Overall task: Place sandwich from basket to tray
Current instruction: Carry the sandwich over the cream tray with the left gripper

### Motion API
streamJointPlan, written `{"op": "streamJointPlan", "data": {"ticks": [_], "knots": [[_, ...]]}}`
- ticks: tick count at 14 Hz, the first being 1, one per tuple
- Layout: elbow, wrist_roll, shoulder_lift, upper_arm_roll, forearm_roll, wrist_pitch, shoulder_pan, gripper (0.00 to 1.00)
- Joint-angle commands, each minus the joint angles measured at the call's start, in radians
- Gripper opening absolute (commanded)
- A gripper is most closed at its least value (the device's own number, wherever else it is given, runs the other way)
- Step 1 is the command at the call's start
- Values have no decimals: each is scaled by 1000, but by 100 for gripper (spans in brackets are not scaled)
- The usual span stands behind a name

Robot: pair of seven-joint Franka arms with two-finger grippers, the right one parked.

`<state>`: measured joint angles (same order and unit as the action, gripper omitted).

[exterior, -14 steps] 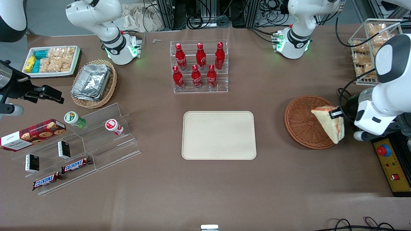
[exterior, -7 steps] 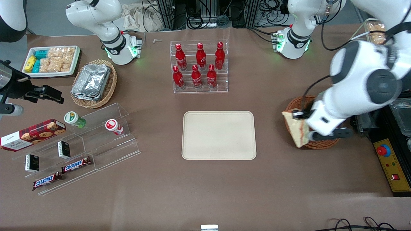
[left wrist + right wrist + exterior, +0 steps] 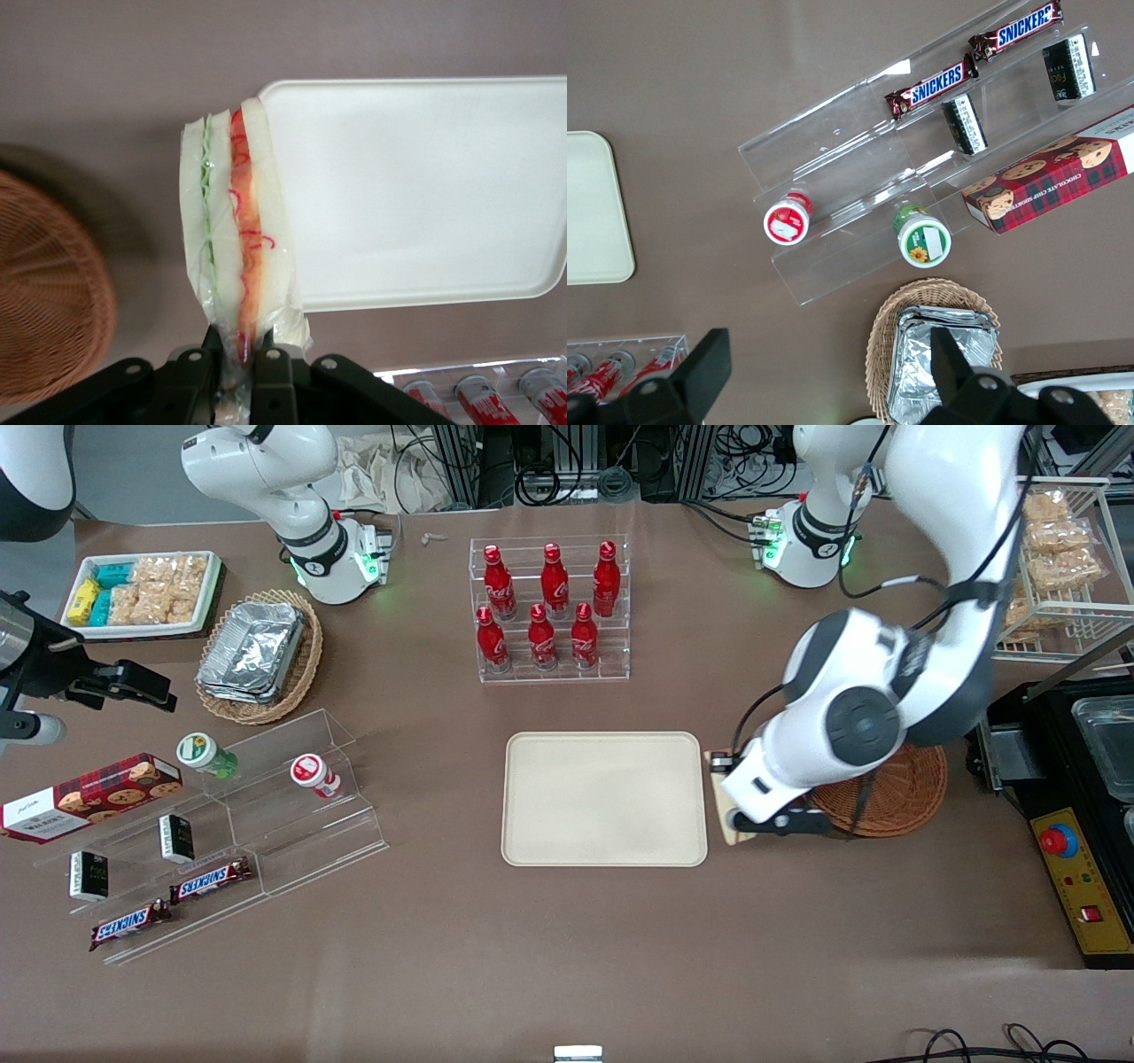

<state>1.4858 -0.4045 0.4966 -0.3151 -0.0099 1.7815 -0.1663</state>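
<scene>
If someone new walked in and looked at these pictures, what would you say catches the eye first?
Most striking is the gripper shut on the triangular white-bread sandwich with red and green filling, held above the table between the cream rectangular tray and the round reddish-brown wicker basket. Next comes the clear acrylic rack of red bottles, farther from the front camera than the tray.

Basket [image 3: 895,802] woven wicker, rough. Tray [image 3: 604,798] matt, smooth; sandwich [image 3: 237,232] in glossy clear wrap. Gripper [image 3: 237,365] matt black, over table beside tray.
</scene>
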Motion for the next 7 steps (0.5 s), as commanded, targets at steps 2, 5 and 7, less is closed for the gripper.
{"op": "streamJointPlan", "data": {"ticks": [2,5,7], "knots": [[-29,3,86,-2,5,59,-45,6],[-21,0,144,1,22,110,-91,5],[-16,4,178,1,24,122,-91,5]]}}
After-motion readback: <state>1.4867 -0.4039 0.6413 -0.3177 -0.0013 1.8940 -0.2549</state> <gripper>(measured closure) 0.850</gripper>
